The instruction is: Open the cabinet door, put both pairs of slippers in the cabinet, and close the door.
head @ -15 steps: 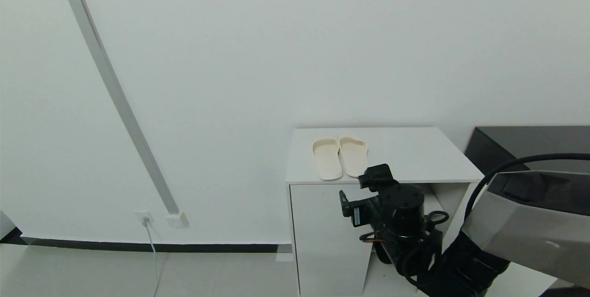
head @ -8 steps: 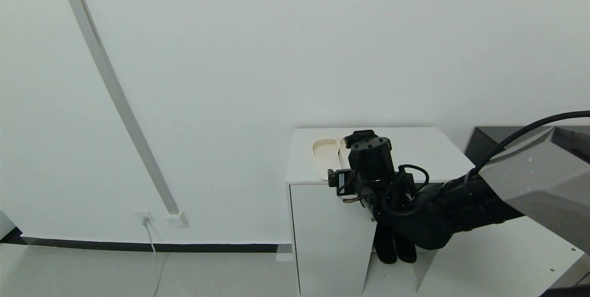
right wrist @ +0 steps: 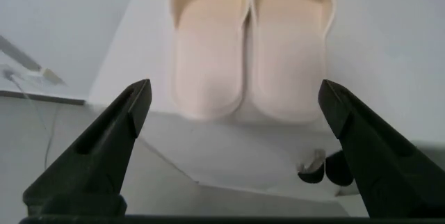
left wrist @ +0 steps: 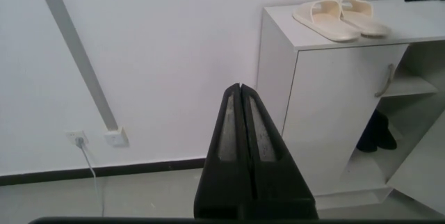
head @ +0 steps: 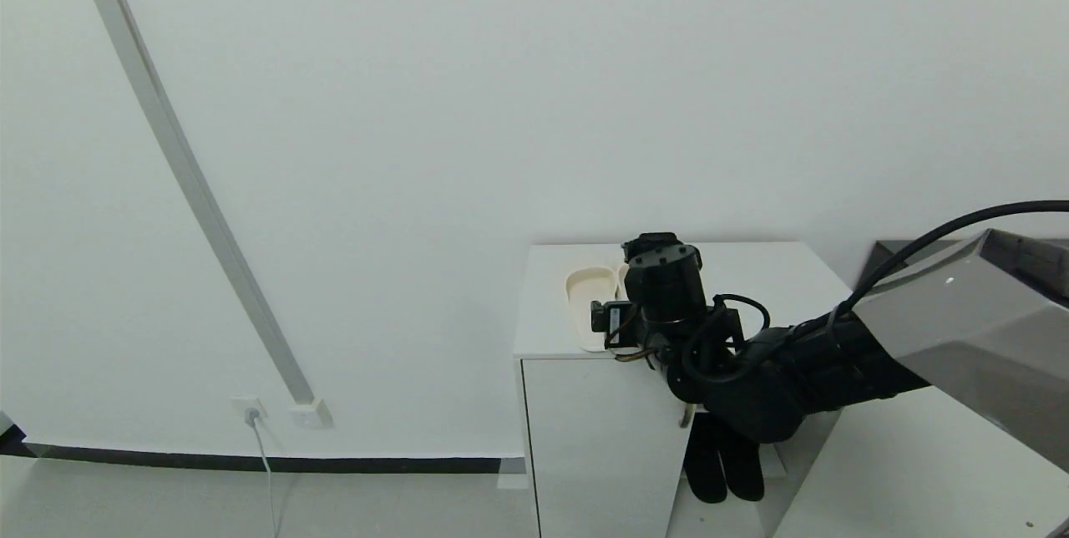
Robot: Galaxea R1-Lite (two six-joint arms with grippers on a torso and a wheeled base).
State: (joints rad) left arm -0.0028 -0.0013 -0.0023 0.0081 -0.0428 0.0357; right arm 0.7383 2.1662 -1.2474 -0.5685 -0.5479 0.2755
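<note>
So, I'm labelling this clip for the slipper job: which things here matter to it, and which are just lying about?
Job: cream slippers on top of the cabinet; black slippers inside it; open door; right pincer, open over the cream pair.
Lying about: wall socket with its cable; slanted wall strip.

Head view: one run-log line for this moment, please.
right gripper open above cream slippers on cabinet | door open | black slippers inside | left gripper shut

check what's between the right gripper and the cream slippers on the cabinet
Nothing. In the right wrist view the open right gripper hangs over the cream slippers on the cabinet top, with only clear air between them.
</note>
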